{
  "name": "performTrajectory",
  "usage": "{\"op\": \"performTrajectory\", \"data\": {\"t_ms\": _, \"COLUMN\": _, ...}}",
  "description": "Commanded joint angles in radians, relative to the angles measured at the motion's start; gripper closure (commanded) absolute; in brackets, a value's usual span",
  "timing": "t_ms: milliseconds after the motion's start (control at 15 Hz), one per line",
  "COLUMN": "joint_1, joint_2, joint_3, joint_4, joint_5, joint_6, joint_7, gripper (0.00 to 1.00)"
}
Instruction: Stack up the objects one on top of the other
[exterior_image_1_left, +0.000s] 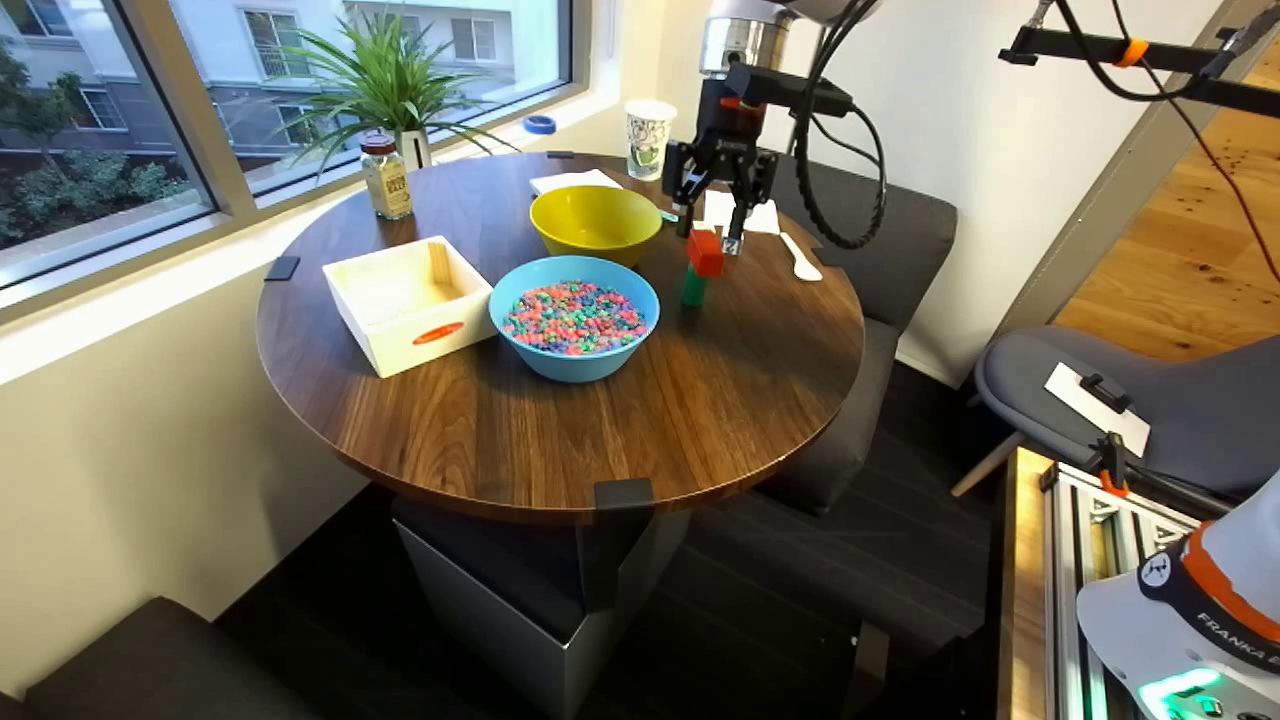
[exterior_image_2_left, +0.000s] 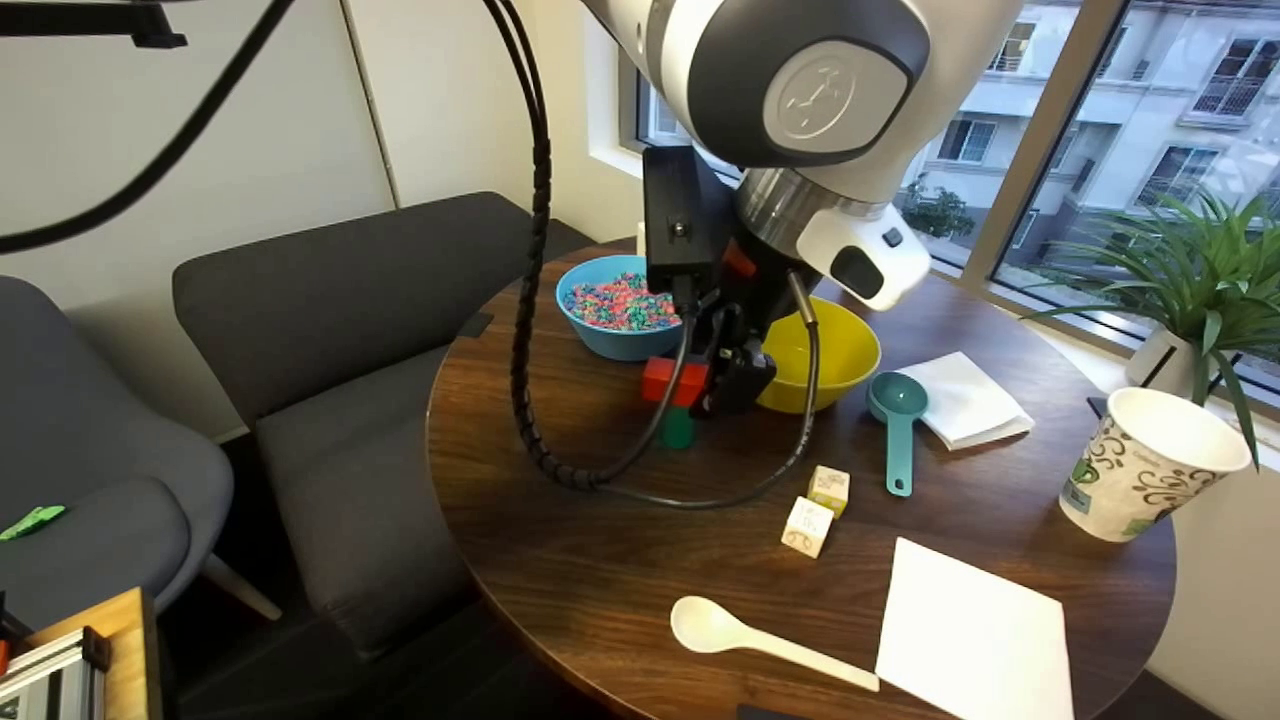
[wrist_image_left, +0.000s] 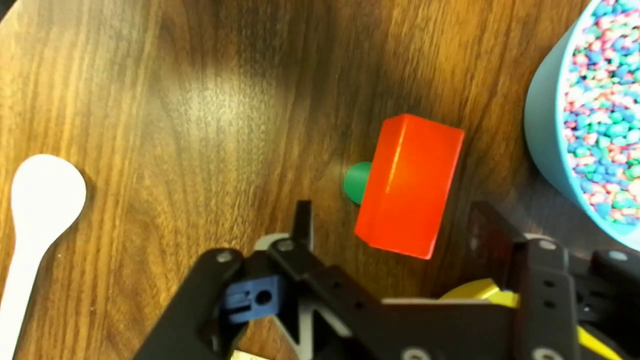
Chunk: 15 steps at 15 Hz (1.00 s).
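My pincer (wrist_image_left: 394, 222) gapes wide, empty; right of wrist-view centre, red block (wrist_image_left: 420, 187) tops green cylinder (wrist_image_left: 356, 183): stack seemingly done, only withdrawal left.

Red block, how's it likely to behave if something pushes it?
The red block would probably tip or slide off easily, since it appears to rest on the narrower green piece. Its flat faces and straight edges suggest it's stiff and unlikely to roll. The shine along one edge hints it may be slightly slippery.
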Motion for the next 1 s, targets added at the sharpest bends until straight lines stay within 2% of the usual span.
{"op": "performTrajectory", "data": {"t_ms": 0, "joint_1": -0.009, "joint_2": 0.042, "joint_3": -0.001, "joint_4": 0.059, "joint_5": 0.036, "joint_6": -0.054, "joint_7": 0.021, "gripper": 0.02}}
{"op": "performTrajectory", "data": {"t_ms": 67, "joint_1": -0.011, "joint_2": 0.047, "joint_3": -0.002, "joint_4": 0.066, "joint_5": 0.041, "joint_6": -0.056, "joint_7": 0.025, "gripper": 0.0}}
{"op": "performTrajectory", "data": {"t_ms": 533, "joint_1": -0.019, "joint_2": 0.081, "joint_3": -0.001, "joint_4": 0.104, "joint_5": 0.053, "joint_6": -0.085, "joint_7": 0.032, "gripper": 0.01}}
{"op": "performTrajectory", "data": {"t_ms": 600, "joint_1": -0.02, "joint_2": 0.085, "joint_3": 0.0, "joint_4": 0.108, "joint_5": 0.057, "joint_6": -0.091, "joint_7": 0.032, "gripper": 0.16}}
{"op": "performTrajectory", "data": {"t_ms": 667, "joint_1": -0.022, "joint_2": 0.088, "joint_3": 0.0, "joint_4": 0.114, "joint_5": 0.063, "joint_6": -0.099, "joint_7": 0.03, "gripper": 0.25}}
{"op": "performTrajectory", "data": {"t_ms": 933, "joint_1": -0.024, "joint_2": 0.095, "joint_3": -0.001, "joint_4": 0.123, "joint_5": 0.071, "joint_6": -0.11, "joint_7": 0.032, "gripper": 0.57}}
